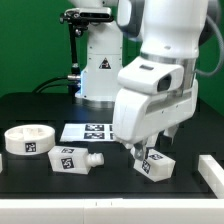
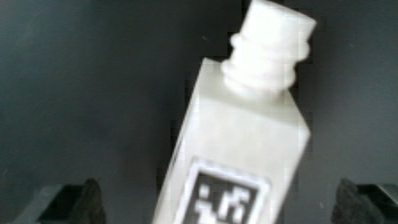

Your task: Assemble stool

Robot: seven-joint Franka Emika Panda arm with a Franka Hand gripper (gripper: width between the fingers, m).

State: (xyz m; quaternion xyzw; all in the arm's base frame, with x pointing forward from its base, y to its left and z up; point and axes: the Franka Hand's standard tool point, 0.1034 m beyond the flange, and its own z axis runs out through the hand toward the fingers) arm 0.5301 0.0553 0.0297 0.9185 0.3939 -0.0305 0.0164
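We are at the step of picking a leg (image 1: 157,165). The end effector (image 1: 150,148) hangs open over it, one finger on each side, apart from it. The leg lies on the surface (image 1: 110,192), at the exterior view's right of the seat (image 1: 28,139). Next, we think, it must go lower and close. In the wrist view the fingers (image 2: 71,202) are cut off and the peg (image 2: 267,45) is blurred.

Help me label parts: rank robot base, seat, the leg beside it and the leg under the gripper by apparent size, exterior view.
1. Robot base
2. Seat
3. Leg beside seat and second leg, under the gripper: alike; second partly hidden, so unranked.
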